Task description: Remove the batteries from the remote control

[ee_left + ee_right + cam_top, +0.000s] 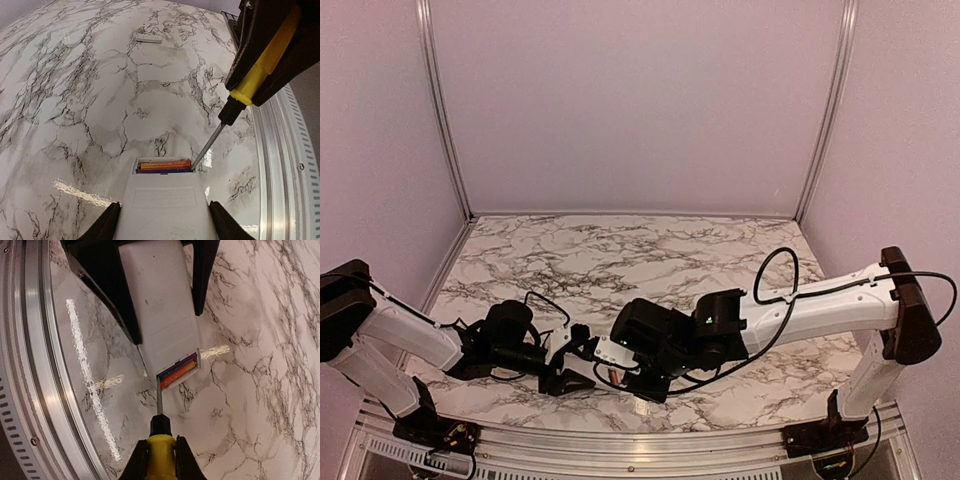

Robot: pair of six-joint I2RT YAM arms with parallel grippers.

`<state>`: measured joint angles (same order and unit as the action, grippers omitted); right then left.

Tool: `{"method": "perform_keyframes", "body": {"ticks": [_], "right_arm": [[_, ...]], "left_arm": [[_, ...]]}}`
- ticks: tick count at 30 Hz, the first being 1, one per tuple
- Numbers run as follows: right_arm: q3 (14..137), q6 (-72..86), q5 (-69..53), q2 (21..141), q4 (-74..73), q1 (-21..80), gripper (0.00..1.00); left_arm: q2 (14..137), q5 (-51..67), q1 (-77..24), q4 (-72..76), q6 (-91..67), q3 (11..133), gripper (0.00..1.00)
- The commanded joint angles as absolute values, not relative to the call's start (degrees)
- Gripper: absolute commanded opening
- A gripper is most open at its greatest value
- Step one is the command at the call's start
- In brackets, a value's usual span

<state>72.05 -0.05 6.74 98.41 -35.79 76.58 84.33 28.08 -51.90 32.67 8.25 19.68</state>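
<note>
My left gripper (164, 216) is shut on the white remote control (167, 205) and holds it by its sides. The open compartment faces up at the remote's far end. The batteries (165, 164), reddish-orange and dark, lie side by side inside it. My right gripper (161, 450) is shut on a yellow-handled screwdriver (161, 462). Its metal tip (159, 387) touches the compartment's corner beside the batteries (179, 371). The remote (160, 305) also shows in the right wrist view. In the top view both grippers (570, 370) meet near the table's front edge.
A small white cover plate (148, 38) lies on the marble table farther out. The aluminium rail of the table edge (280, 165) runs close beside the remote, and it also shows in the right wrist view (30, 365).
</note>
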Motion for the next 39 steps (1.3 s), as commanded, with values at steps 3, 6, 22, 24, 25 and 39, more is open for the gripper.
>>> {"method": "perform_keyframes", "body": {"ticks": [3, 6, 22, 24, 25, 39], "right_arm": [[69.25, 0.22, 18.89, 99.15, -33.59, 77.38, 0.0], [68.66, 1.03, 21.28, 99.03, -33.66, 77.75, 0.0], [69.91, 5.56, 34.06, 98.87, -35.93, 78.32, 0.0], [70.02, 5.84, 34.75, 98.81, -36.13, 78.31, 0.0], [70.17, 6.08, 35.18, 98.84, -36.19, 78.31, 0.0], [71.24, 7.93, 38.35, 99.64, -37.27, 78.33, 0.0]], "left_arm": [[84.89, 33.25, -52.07, 38.76, 2.3, 20.04, 0.0], [85.28, 33.88, -51.77, 39.58, 0.58, 20.12, 0.0], [85.86, 35.66, -51.63, 33.28, 3.77, 21.85, 0.0], [86.04, 35.7, -51.65, 33.23, 3.86, 21.87, 0.0], [86.1, 35.72, -51.67, 33.27, 3.81, 21.81, 0.0], [87.05, 36.07, -51.67, 31.46, 5.48, 21.96, 0.0]]}}
